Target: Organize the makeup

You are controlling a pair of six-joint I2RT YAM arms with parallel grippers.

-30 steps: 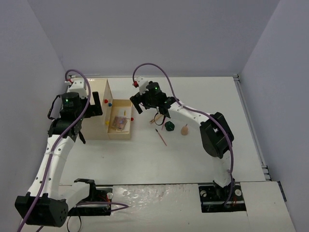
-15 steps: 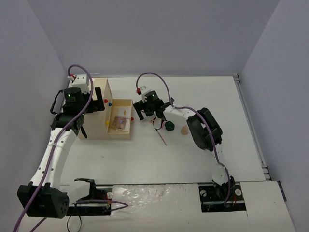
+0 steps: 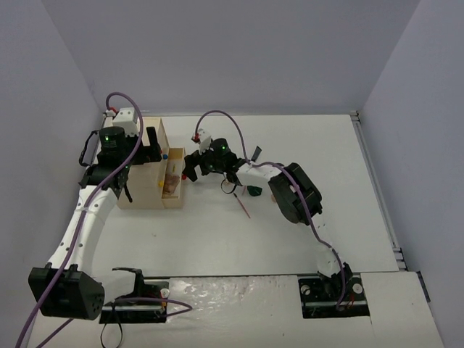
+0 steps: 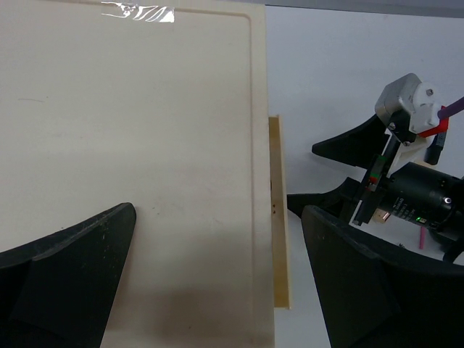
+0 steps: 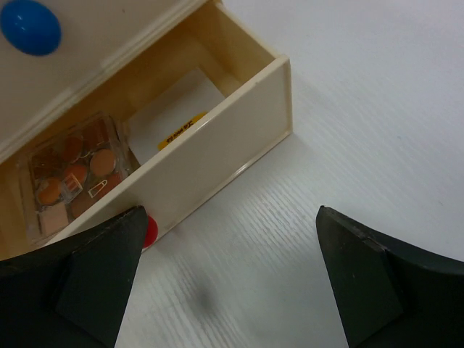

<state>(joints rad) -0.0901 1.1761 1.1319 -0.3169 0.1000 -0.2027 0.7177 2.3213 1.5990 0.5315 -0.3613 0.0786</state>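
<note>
Nearest, a pink pencil [image 3: 243, 207] and a dark green compact [image 3: 254, 191] lie unsorted on the table [image 3: 217, 239]; beyond, the right gripper [image 5: 230, 212] hovers wide open and empty at the drawer [image 5: 217, 138] of the wooden box [image 4: 130, 109] (eyeshadow palette [image 5: 69, 177] and white card [image 5: 170, 119] already inside), and the left gripper [image 4: 217, 209] gapes empty over that box's top.

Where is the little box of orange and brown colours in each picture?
Top external: the palette lies in the open drawer, left of centre.
Left wrist: not in it.
Right wrist: the palette is at lower left, in the drawer, beside a white card.
Shared landmark: the beige wooden box, in all three views.
</note>
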